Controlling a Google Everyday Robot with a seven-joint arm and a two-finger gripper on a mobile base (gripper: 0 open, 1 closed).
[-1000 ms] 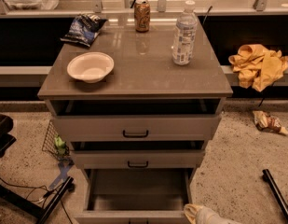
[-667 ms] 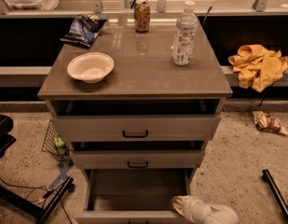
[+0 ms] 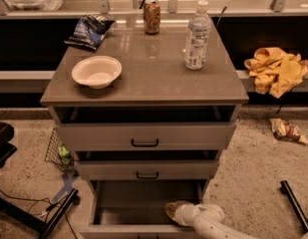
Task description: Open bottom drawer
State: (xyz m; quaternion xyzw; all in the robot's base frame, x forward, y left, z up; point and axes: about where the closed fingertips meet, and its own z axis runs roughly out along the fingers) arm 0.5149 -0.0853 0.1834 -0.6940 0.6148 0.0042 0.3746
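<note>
Now | bottom drawer (image 3: 136, 203), lowest in the cabinet, stands pulled out, grey inside showing | my tool (image 3: 174, 211) sits in its front right corner; I cannot tell if it grips | middle drawer (image 3: 147, 169) and top drawer (image 3: 144, 136) ajar | bowl (image 3: 96, 71), can (image 3: 152, 17), bottle (image 3: 197, 36) on worktop (image 3: 153, 81)

White rounded arm segments (image 3: 213, 224), smooth shells, tan-tinted tool (image 3: 172, 211) inside the bottom drawer (image 3: 136, 199), front right
</note>
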